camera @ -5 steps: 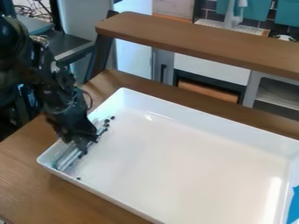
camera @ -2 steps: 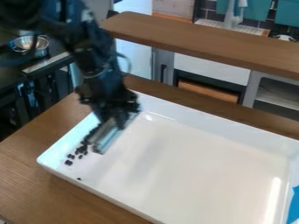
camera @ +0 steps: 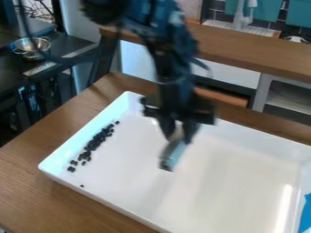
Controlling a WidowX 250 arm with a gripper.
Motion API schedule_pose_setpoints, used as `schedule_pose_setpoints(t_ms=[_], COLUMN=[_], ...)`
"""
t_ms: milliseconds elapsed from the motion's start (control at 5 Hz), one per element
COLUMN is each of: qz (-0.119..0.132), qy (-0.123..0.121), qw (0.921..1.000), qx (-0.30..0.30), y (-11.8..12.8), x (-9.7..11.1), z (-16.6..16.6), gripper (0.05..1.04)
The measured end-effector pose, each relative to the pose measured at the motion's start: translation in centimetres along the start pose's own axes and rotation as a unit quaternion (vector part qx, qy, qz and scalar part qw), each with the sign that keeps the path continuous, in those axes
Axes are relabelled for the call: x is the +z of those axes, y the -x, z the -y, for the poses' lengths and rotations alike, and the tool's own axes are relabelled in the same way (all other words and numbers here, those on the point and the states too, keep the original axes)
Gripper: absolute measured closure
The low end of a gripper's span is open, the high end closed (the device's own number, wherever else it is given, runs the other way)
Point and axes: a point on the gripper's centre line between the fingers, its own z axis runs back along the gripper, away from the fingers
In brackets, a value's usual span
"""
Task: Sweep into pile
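The black gripper (camera: 176, 139) hangs over the middle of the white tray (camera: 213, 182), toward its back wall. It is shut on a flat, pale grey-blue sweeping tool (camera: 173, 154), which is tilted with its lower end toward the viewer. Small dark pieces (camera: 96, 141) lie in a long narrow band beside the tray's left wall, to the left of the gripper and apart from it. One lone piece (camera: 82, 185) rests nearer the front left corner.
The tray stands on a brown wooden table (camera: 36, 168). Behind it runs a raised wooden shelf (camera: 255, 52). A metal bowl (camera: 32, 45) sits on a dark counter at the upper left. Something blue (camera: 306, 214) is at the tray's right edge.
The gripper has moved right with the tool, from the tray's left wall to over its middle. The band of dark pieces, earlier largely covered by the tool and gripper, is now in full view.
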Motion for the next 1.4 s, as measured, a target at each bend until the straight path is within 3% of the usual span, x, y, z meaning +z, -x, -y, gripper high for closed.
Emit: schedule_pose_setpoints(t_ms=[400,600,800,1000,1200,1400], qz=[0.045,0.069,0.073,0.072,0.047,0.016], qy=[-0.027,-0.045,-0.076,-0.100,-0.101,-0.084], qw=[0.9986,0.9965,0.9940,0.9921,0.9937,0.9963], qx=[0.005,-0.018,-0.031,-0.019,-0.012,-0.001], y=[-0.3,0.7,1.4,0.8,0.9,-0.2], x=[-4.5,-6.7,-8.5,-8.7,-8.6,-5.9], z=[9.3,12.4,12.1,11.8,11.5,11.0], gripper=[0.736,0.736,0.677,0.364,0.106,0.079])
